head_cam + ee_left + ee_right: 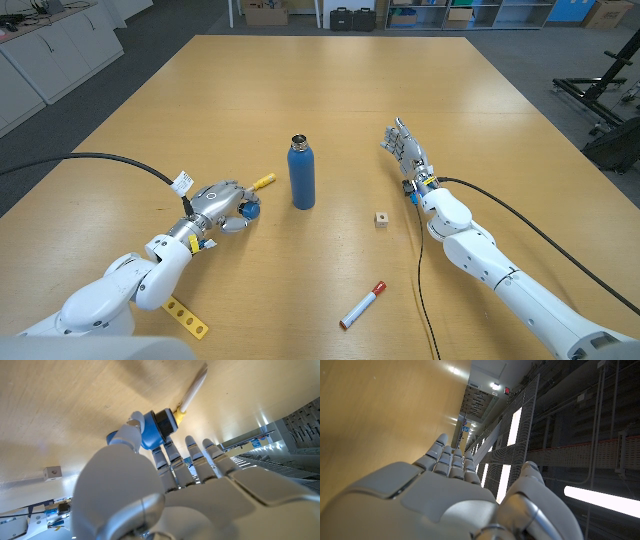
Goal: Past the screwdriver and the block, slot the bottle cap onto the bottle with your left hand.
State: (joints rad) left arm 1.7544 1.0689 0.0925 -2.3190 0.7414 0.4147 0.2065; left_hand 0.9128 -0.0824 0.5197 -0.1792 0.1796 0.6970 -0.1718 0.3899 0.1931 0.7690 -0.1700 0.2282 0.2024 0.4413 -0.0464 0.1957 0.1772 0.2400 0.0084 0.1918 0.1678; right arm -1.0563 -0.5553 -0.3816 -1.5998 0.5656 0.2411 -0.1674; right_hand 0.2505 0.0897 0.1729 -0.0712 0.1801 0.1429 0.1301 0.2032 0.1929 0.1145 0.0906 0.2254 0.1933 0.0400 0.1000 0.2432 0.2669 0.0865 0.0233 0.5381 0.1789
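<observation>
A blue bottle (pixel 302 176) stands upright mid-table with its mouth open. To its left, my left hand (pixel 219 205) is low over the table and pinches the blue bottle cap (pixel 249 208) between thumb and fingers; in the left wrist view the cap (pixel 152 433) shows blue with a black band, held by the fingers (pixel 171 457). The yellow screwdriver (pixel 263 182) lies just beyond the cap, toward the bottle, and its pale tip (pixel 193 391) points back under my left hand. A small wooden block (pixel 381 219) sits right of the bottle. My right hand (pixel 404 150) is open with its fingers spread.
A red-and-white marker (pixel 362 305) lies near the front edge. A yellow perforated strip (pixel 186 318) lies beside my left forearm. A black cable (pixel 100 158) trails from the left arm. The block (pixel 52 473) is also in the left wrist view.
</observation>
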